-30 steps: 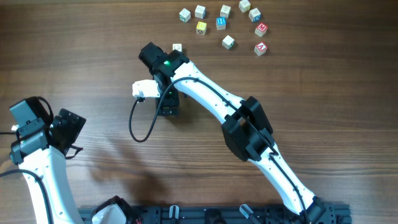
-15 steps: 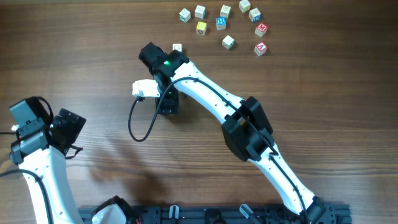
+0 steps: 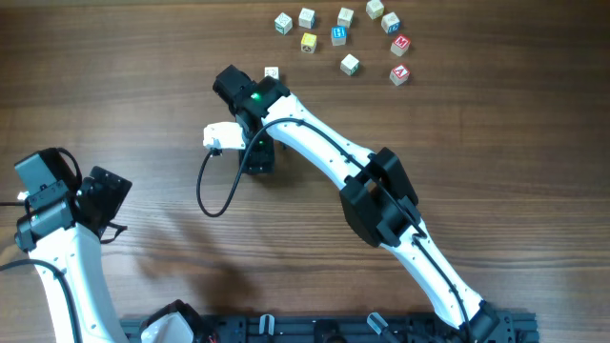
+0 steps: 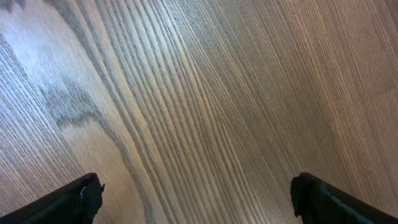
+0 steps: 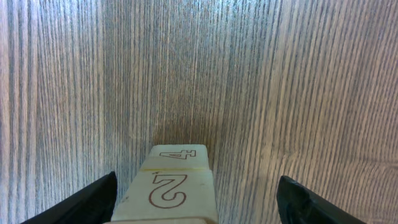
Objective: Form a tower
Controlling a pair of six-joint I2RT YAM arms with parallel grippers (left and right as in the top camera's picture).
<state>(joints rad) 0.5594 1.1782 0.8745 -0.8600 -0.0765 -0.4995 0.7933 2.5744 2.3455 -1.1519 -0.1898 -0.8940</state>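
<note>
Standing tower [image 5: 177, 186]: pale cubes stacked on the worktop [image 5: 298, 74], between the fingers of the right claw [image 5: 196, 182]; faces marked 2 and 4 show.
Right claw: wide, with a gap on each side of the tower, touching neither side.
Left claw [image 4: 196, 180]: wide, over the worktop, well apart from the tower.
Loose cubes [image 3: 338, 35]: scattered at the far edge; a single cube [image 3: 272, 72] lies just beside the right arm [image 3: 315, 143].

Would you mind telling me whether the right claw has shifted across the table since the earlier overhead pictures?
No. Overhead, the right claw stands exactly as far from the lone white cube as before.
</note>
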